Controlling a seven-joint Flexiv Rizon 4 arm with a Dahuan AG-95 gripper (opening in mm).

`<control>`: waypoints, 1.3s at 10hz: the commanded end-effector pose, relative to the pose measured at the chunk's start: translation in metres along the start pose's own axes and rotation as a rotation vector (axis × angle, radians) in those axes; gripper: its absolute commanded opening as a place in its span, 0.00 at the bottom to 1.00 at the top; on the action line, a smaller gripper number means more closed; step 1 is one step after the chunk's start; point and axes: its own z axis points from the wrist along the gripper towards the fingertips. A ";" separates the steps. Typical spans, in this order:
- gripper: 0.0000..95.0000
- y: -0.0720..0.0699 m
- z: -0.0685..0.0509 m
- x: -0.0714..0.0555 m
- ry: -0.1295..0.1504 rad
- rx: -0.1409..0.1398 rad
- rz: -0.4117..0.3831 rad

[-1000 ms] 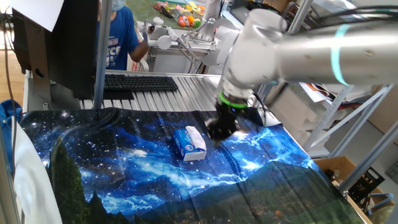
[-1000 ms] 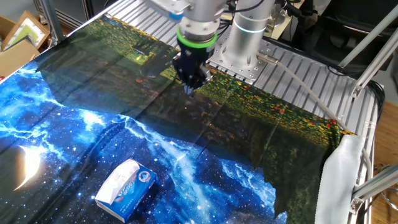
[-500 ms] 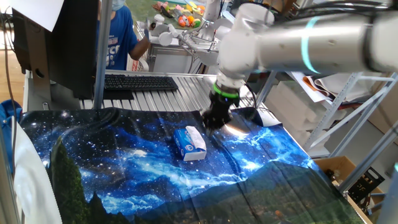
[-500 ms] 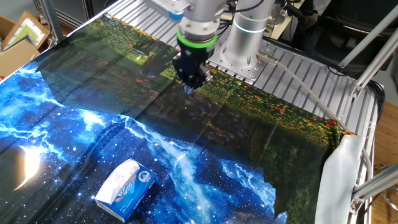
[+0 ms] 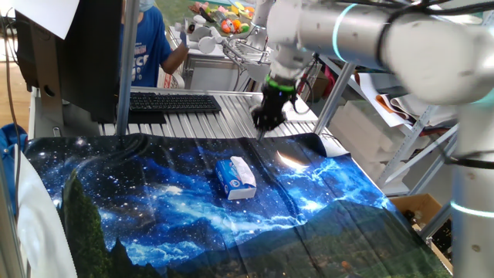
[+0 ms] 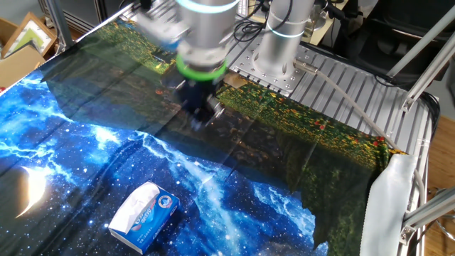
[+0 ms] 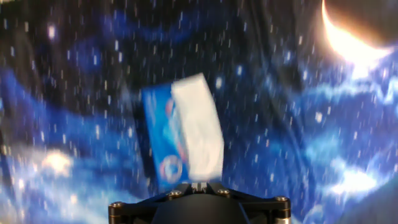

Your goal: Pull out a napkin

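A small blue tissue pack [image 5: 230, 183] lies on the galaxy-print cloth. A white napkin [image 5: 242, 171] sticks out of its top slot. The pack [image 6: 153, 217] and napkin [image 6: 131, 206] also show in the other fixed view, near the front. In the hand view the pack [image 7: 157, 137] with the white napkin [image 7: 199, 127] lies straight ahead of the fingers, blurred. My gripper [image 5: 262, 129] hangs in the air behind and to the right of the pack, blurred by motion in the other fixed view [image 6: 201, 121]. Its fingertips [image 7: 199, 186] are pressed together with nothing between them.
The galaxy-print cloth [image 5: 154, 224] covers the table. A black keyboard [image 5: 174, 102] lies on the slatted metal surface behind it. A person in a blue shirt [image 5: 147, 46] stands at the back left. The robot base [image 6: 279, 60] stands at the cloth's far edge.
The arm has swung: the gripper rose and moved from right beside the pack toward the back edge of the cloth. The pack has not moved. The fingers stay closed.
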 end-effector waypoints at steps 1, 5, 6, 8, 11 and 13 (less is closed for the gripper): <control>0.00 0.007 -0.001 0.002 0.000 -0.012 0.045; 0.00 0.015 -0.005 0.005 0.000 -0.010 0.064; 0.00 0.015 -0.005 0.005 0.000 -0.011 0.066; 0.00 0.015 -0.005 0.005 0.002 -0.009 0.065; 0.00 0.014 -0.006 0.004 -0.005 -0.007 0.053; 0.00 0.014 -0.006 0.004 -0.012 -0.003 0.054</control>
